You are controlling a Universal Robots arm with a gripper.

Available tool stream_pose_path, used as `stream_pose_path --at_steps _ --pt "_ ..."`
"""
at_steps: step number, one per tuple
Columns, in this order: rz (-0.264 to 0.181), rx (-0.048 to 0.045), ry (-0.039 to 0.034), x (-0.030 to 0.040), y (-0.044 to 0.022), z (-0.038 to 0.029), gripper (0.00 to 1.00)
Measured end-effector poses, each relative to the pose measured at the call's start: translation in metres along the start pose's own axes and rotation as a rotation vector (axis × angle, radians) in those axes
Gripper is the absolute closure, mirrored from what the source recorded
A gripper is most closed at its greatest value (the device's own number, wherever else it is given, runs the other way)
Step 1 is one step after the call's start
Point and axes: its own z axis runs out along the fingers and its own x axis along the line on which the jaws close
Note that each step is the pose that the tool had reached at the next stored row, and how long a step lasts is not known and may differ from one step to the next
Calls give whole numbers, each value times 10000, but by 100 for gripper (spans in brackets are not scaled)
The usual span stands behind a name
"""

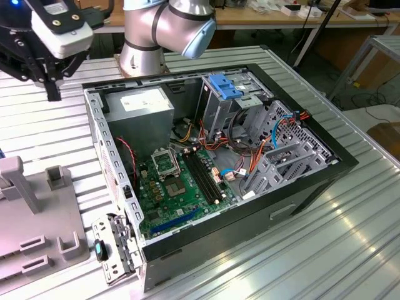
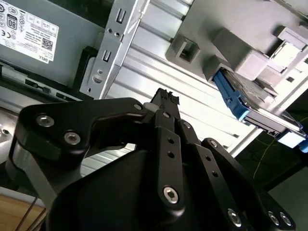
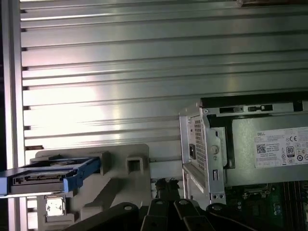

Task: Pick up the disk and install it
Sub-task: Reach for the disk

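The end effector [image 1: 53,94] hangs clenched and empty over the worktop [image 3: 144,72], and the disk [image 3: 43,177] sits in its grey stand [image 3: 115,187] nearby, so I think a crooked reach could bump the stand or knock the disk out.

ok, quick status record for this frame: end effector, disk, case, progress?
end effector: over the table, outside the case, nothing visibly in it
disk: lying in the grey holder on the table, blue rail on its edge, not gripped
case: on its side, panel off, board and cables exposed
power supply: mounted in the case corner nearest the end effector
progress: disk not yet picked up, not yet installed
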Motion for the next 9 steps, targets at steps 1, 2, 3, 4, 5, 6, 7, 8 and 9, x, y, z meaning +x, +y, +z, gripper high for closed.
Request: stream_pose_path --at_steps 1,2,3,4,5,6,7,8,9 --pt "2 -1 -1 46 -1 -1 89" --pt "1 -2 -2 130 -3 -2 89" --pt "-1 -1 0 187 -4 -5 89" --pt "-1 0 0 225 -5 -6 89" --pt "2 -2 -2 324 -7 -7 89" --pt "1 -1 -1 373 -9 -9 89" --pt "0 0 0 419 -10 -11 89" --pt "0 0 -1 485 -11 -12 89" --pt "2 -1 -1 531 -12 -13 89"
